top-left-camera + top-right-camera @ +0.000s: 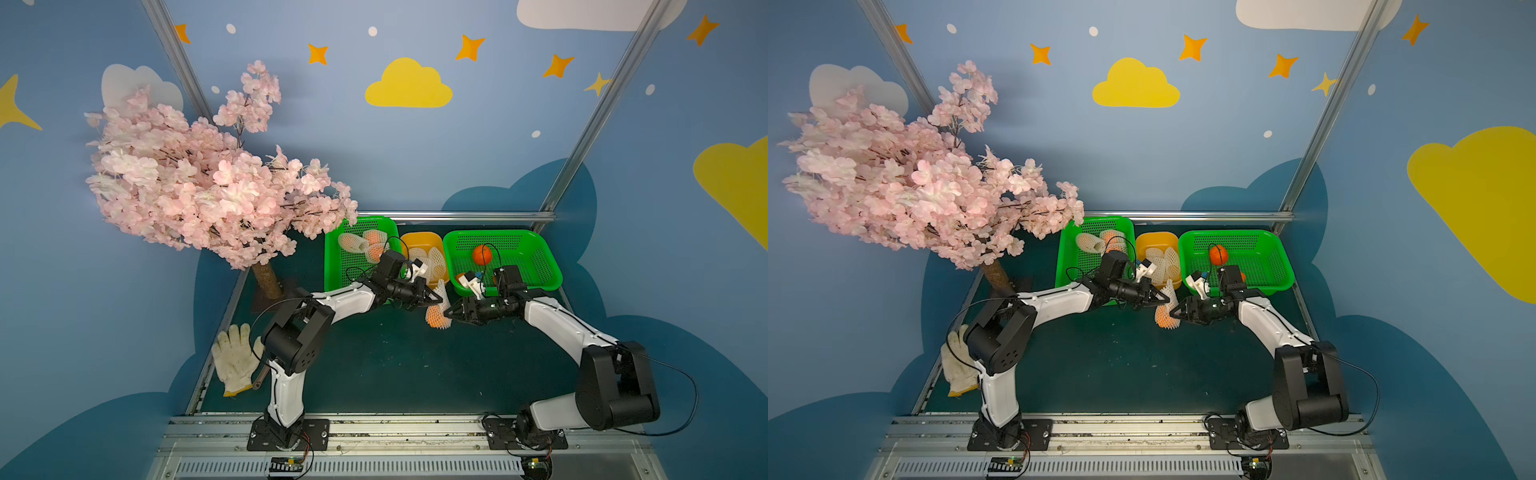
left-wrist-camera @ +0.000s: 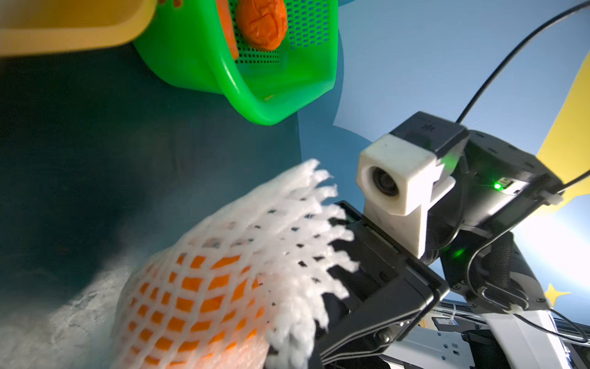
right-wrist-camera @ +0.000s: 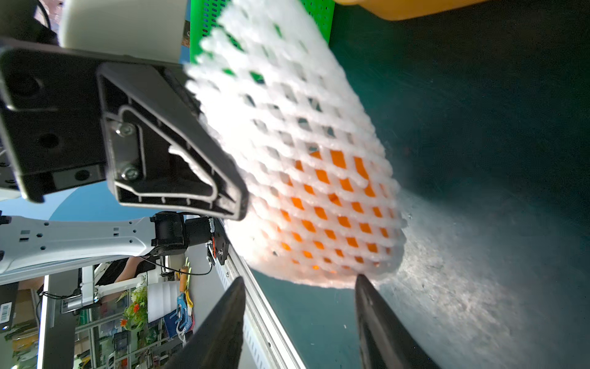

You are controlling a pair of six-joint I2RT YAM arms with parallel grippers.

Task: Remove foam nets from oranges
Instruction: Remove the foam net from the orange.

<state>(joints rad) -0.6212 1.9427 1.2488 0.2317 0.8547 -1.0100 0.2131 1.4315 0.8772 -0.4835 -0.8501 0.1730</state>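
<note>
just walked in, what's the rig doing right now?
The left gripper is shut on the loose end of a foam net with an orange inside. The right gripper is open at the orange end, not gripping yet. Empty nets lie in the yellow tub; bare oranges sit in the right green basket.

both arms (image 1: 345, 297) bent, forearms angled inward, tips nearly meeting; left gripper (image 1: 437, 300) clamped tight, right gripper (image 1: 449, 312) facing it, jaws apart.
</note>
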